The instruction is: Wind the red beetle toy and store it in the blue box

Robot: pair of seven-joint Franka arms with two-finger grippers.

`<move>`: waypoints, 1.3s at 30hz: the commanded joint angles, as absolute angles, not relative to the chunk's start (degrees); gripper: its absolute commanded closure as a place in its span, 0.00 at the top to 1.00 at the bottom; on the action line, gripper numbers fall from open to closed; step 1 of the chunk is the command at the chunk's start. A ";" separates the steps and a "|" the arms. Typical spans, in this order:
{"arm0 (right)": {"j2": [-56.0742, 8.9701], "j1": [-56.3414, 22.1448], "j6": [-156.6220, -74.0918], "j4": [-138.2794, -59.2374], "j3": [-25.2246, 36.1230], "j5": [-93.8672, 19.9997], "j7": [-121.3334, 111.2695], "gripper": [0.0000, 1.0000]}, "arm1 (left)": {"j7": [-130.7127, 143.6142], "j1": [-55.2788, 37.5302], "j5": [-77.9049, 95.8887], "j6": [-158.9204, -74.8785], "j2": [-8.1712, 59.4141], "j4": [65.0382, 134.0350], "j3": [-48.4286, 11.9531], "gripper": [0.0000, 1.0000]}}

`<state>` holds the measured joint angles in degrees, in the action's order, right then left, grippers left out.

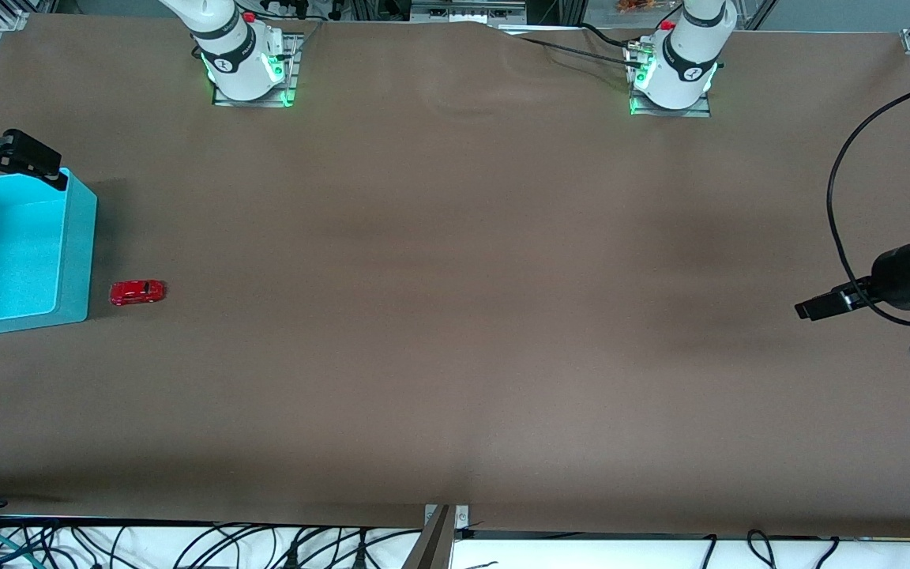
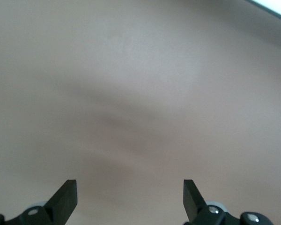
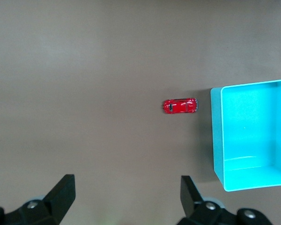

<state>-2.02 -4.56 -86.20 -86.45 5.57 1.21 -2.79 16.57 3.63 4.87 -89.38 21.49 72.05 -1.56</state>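
Observation:
The red beetle toy (image 1: 137,292) lies on the brown table right beside the blue box (image 1: 80,253), on the box's side toward the left arm's end. The box stands empty at the right arm's end of the table. My right gripper (image 1: 20,170) is open and empty, up in the air over the box's farther rim. The right wrist view looks down on the toy (image 3: 179,106) and the box (image 3: 217,136), with its gripper (image 3: 127,194) wide open. My left gripper (image 1: 806,308) waits open over bare table at the left arm's end and sees only table past its open jaws (image 2: 130,197).
The two arm bases (image 1: 246,71) (image 1: 672,79) stand along the table's farther edge. Black cables (image 1: 858,174) loop by the left arm's end. More cables hang below the table's nearer edge. Brown table mat (image 1: 455,316) spans between the toy and the left gripper.

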 commanded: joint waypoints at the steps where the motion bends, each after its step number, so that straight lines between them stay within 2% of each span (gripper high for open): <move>1: -2.63 -4.04 -85.61 -85.52 5.71 1.49 -2.29 1.00 | 15.21 3.34 4.13 -87.28 19.43 70.75 -1.58 1.00; 20: -7.11 -2.90 -87.80 -85.87 6.33 1.93 -2.29 1.00 | 5.10 3.16 4.22 -86.40 18.55 70.40 -1.41 1.00; 25: -7.21 -2.46 -90.61 -89.11 6.94 1.85 -1.67 1.00 | 5.19 2.81 4.22 -86.40 18.54 70.40 -1.58 1.00; 39: -7.21 -2.11 -90.88 -92.28 9.14 1.14 -1.58 1.00 | 5.01 1.67 4.31 -86.92 18.81 69.87 -1.32 1.00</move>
<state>-8.55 -2.25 -89.65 -88.96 9.36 1.25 -2.27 6.32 1.93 4.87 -87.46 18.83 70.86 -1.73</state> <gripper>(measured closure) 0.000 0.000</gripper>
